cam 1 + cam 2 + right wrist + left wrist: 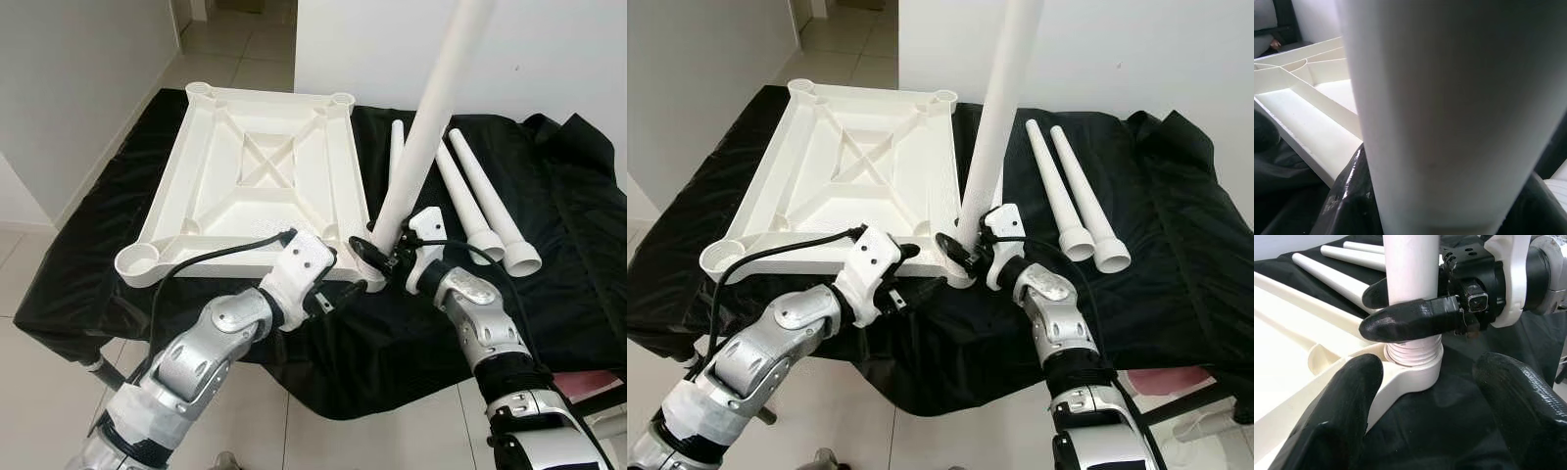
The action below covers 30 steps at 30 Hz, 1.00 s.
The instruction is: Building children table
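Note:
The white tabletop point(255, 162) lies upside down on a black cloth. A white table leg point(431, 117) stands tilted, its threaded end point(1413, 352) sitting in the near right corner socket point(1410, 377). My right gripper point(377, 257) is shut on the leg just above the thread, with one black finger point(1410, 320) wrapped across its front. My left gripper point(348, 294) is open low at the same corner, and its fingers point(1337, 416) stand on either side of the socket without clamping it. In the right wrist view the leg point(1449, 112) is very close.
Two loose legs point(470, 196) point(500, 211) lie side by side on the cloth point(568, 245) right of the tabletop, and a third leg point(396, 147) lies behind the upright one. A white wall stands behind, and tiled floor point(39, 382) lies at the left and front.

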Motion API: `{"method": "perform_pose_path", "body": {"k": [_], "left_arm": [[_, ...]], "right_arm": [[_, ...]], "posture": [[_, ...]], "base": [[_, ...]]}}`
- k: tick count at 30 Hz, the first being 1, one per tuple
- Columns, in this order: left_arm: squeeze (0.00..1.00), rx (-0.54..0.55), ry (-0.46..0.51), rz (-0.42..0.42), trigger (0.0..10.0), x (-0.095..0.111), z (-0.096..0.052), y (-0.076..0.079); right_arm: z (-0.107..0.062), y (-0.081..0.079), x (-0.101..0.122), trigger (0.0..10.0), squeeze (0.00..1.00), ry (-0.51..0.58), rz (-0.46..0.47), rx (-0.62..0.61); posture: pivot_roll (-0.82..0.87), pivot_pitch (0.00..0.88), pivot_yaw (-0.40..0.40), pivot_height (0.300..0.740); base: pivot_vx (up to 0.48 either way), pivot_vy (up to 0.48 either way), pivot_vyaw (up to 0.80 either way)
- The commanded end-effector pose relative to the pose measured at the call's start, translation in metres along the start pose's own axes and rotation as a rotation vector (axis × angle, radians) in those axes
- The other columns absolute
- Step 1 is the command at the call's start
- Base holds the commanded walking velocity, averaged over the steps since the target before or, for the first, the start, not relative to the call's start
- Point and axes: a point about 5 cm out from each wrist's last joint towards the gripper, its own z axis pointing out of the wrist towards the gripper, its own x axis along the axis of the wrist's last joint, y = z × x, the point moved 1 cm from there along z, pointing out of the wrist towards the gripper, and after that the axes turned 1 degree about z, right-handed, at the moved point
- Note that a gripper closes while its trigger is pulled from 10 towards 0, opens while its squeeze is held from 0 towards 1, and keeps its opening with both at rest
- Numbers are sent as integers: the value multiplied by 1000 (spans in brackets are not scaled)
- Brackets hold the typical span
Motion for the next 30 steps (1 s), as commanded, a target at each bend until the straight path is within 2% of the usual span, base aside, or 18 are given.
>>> {"method": "perform_pose_path", "body": {"k": [1,8,14,17,18,21,22,24,30], "left_arm": [[0,-108,-1,-2,10000,0,0,9],[0,-117,-1,-8,10000,-1,1,12],[0,-126,-7,-13,10000,-2,0,14],[0,-126,-8,-14,10000,-3,0,14],[0,-126,-8,-14,10000,-3,0,14],[0,-130,-11,-15,10000,-3,0,15],[0,-130,-11,-15,10000,-3,0,15],[0,-134,-15,-13,10000,-4,0,16],[0,-136,-18,-13,10000,-4,0,17]], "right_arm": [[-4,-1,-8,10000,0,-23,25,-18],[-4,0,-6,10000,0,-22,39,-112],[-3,-6,-2,10000,0,0,64,-159],[-4,-11,-1,10000,0,28,115,-258],[-4,-11,-1,10000,0,28,115,-258],[-7,-13,-4,10000,0,36,134,-420],[-7,-13,-4,10000,0,36,134,-420],[-10,-15,-8,10000,0,33,145,-551],[-11,-22,-10,10000,0,40,181,-666]], "posture": [[30,37,-52,740],[24,30,-58,740],[20,30,-59,740],[21,28,-60,740],[21,28,-60,740],[20,27,-61,740],[20,27,-61,740],[21,25,-60,740],[24,24,-59,740]], "base": [[0,0,0],[0,0,0],[0,0,0],[0,0,0],[0,0,0],[0,0,0],[0,0,0],[0,0,0],[0,0,0]]}}
